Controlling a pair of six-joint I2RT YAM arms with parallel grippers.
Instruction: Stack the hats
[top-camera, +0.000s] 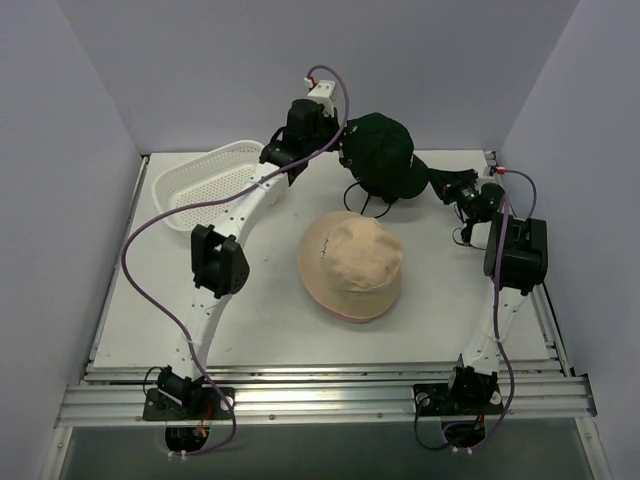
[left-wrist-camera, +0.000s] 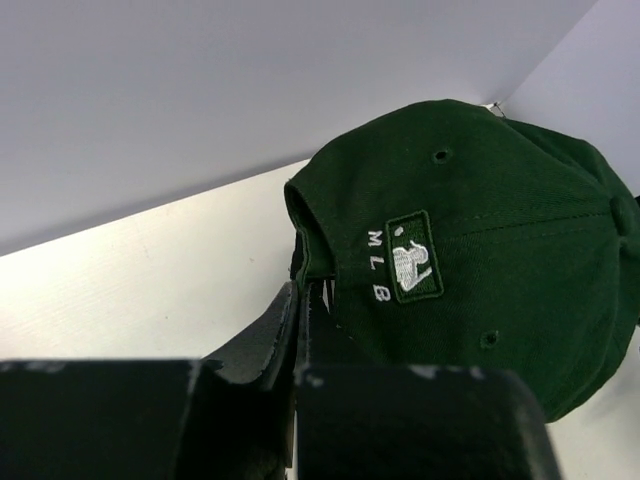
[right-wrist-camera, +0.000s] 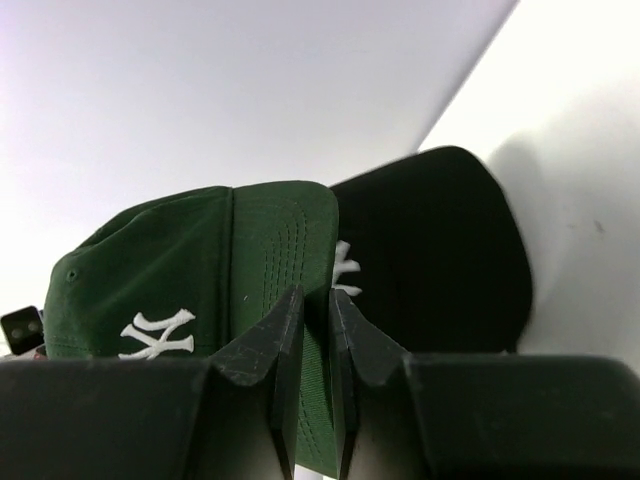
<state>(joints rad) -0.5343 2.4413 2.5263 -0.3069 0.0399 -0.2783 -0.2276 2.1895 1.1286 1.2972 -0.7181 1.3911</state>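
Left gripper (left-wrist-camera: 302, 296) fills the foreground of its wrist view, its two black fingers pressed together on the back band of the green cap (left-wrist-camera: 480, 230), just beside a small white MLB logo. Opposite it, the right gripper (right-wrist-camera: 315, 300) is clamped on the cap's brim, one finger on each side of the green fabric.

Seen from above, the cap is held between the two at the far middle of the counter (top-camera: 250, 320), with the left gripper at its far left and the right gripper at its right. A black cap (right-wrist-camera: 430, 250) lies just behind the green brim, partly overlapped by it.

Nearer the arms, at the counter's centre, a tan hat (top-camera: 352, 262) sits crown up. The thin edge of a pink hat (top-camera: 350, 318) shows under its near brim. A white basket (top-camera: 200, 190) stands at the far left, apart from the hats.
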